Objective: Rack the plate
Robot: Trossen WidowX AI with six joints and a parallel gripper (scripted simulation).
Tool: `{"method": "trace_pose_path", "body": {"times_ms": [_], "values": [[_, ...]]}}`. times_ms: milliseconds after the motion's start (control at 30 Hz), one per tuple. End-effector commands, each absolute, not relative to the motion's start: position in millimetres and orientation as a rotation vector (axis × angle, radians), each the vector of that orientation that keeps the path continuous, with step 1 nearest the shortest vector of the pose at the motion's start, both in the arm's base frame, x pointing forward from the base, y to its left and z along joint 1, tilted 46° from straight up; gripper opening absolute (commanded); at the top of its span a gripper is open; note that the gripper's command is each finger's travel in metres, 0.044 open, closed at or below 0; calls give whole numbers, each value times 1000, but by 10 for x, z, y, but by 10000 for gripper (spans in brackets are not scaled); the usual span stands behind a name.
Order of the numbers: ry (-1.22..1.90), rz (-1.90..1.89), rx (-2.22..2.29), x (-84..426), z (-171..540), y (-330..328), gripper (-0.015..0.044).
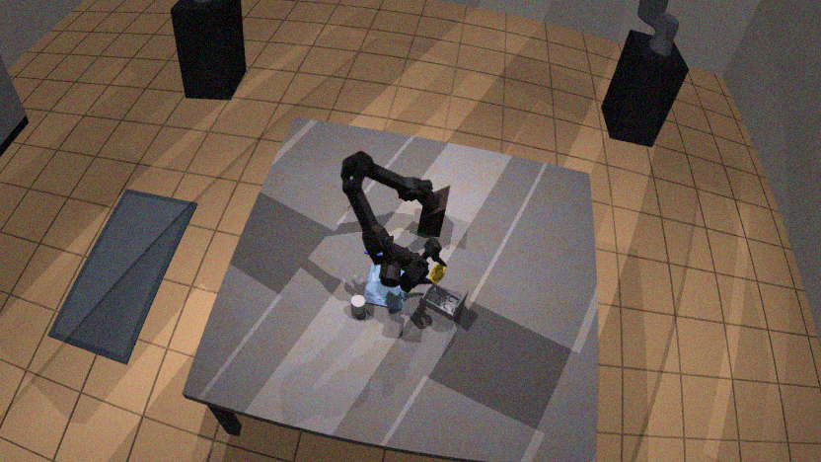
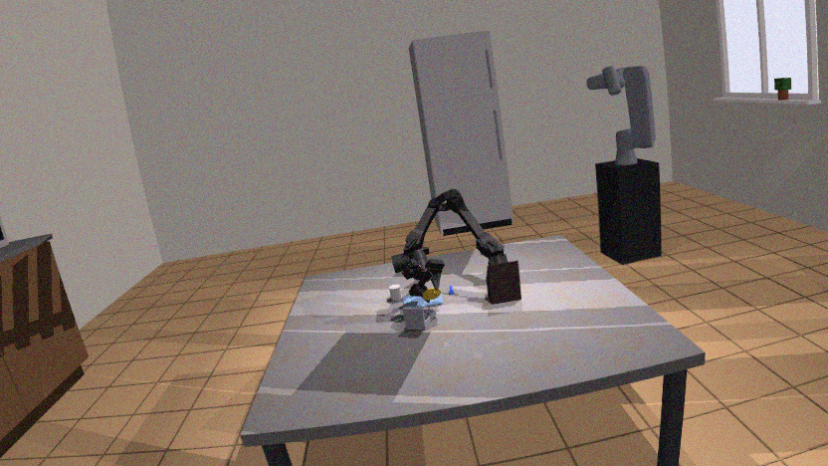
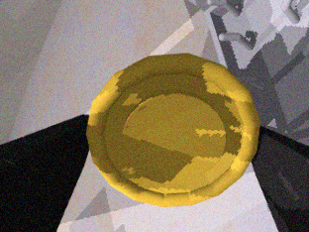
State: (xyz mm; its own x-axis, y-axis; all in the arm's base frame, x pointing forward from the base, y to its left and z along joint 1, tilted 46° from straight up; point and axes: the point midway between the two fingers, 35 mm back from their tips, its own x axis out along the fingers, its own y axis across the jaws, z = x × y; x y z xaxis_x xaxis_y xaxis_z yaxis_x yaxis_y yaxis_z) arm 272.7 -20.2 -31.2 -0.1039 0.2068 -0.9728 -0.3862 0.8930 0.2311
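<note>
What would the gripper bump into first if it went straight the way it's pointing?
Probably the table, with the yellow plate it holds touching first. The dish rack looks off to one side, but the plate hides the middle.

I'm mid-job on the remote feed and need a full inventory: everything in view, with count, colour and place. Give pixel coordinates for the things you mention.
plate (image 1: 437, 271) (image 2: 432, 294) (image 3: 173, 126): one, yellow, in the gripper
dish rack (image 1: 462, 304) (image 2: 414, 319): one, grey, on the table
light blue square (image 1: 376, 294) (image 2: 414, 301): one, on the table, partly hidden by the arm from the top
cylinder (image 1: 358, 307) (image 2: 394, 293): one, whitish, beside the blue square
small blue item (image 2: 451, 291): one, near the blue square
table (image 1: 505, 367) (image 2: 520, 358): one, grey
dark blue mat (image 1: 123, 275): one, on the floor
refrigerator (image 2: 463, 121): one, light grey, by the wall
cabinet (image 2: 34, 301): one, brown, exterior view's left
pedestals (image 1: 209, 57) (image 2: 630, 211): two, black, on the floor
second arm (image 2: 640, 107): one, grey, on a pedestal
potted plant (image 2: 782, 84): one, green, windowsill
arm (image 1: 360, 209) (image 2: 451, 199): one, black, over the table
gripper (image 1: 437, 271) (image 2: 432, 294) (image 3: 172, 130): one, black, shut on the plate
</note>
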Motion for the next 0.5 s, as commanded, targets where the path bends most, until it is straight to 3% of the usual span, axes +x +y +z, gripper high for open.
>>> {"method": "trace_pose_path", "body": {"times_ms": [0,467], "values": [[1527,585,-164,2729,-322,-220,0],[1202,823,-297,2750,-346,-360,0]]}}
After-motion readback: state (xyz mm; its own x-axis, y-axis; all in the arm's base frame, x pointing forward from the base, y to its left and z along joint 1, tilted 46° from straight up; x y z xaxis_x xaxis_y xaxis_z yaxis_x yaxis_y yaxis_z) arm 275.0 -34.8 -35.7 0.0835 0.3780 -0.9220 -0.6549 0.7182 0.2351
